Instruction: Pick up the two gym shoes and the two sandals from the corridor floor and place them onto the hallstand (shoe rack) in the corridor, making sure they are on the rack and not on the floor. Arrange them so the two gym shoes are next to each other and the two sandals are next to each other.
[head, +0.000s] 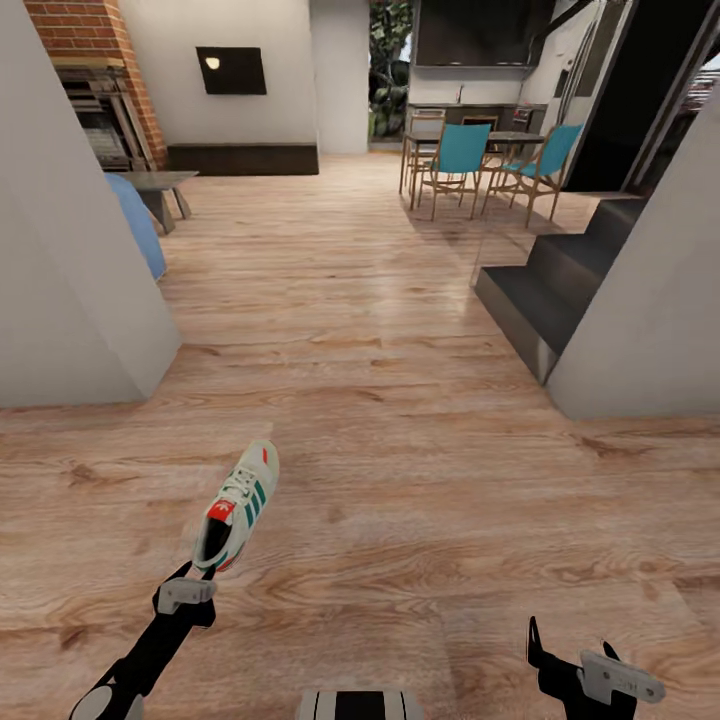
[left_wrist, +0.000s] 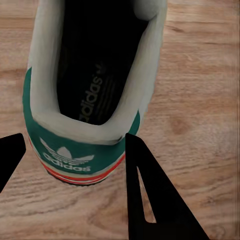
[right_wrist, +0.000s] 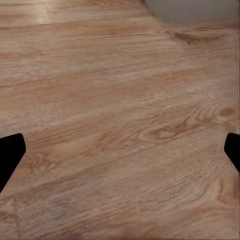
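One cream-white gym shoe with green stripes and an orange-red tongue patch hangs toe-forward over the corridor floor, low and left of centre. My left gripper is shut on its heel. In the left wrist view the green heel tab of the gym shoe sits between the two black fingers of the left gripper. My right gripper is low on the right, open and holding nothing, with bare planks between its fingers. The sandals and the hallstand are out of view.
Grey wall blocks stand at the left and right. Dark steps rise on the right. Farther off are a table with teal chairs, a brick fireplace and a blue seat.
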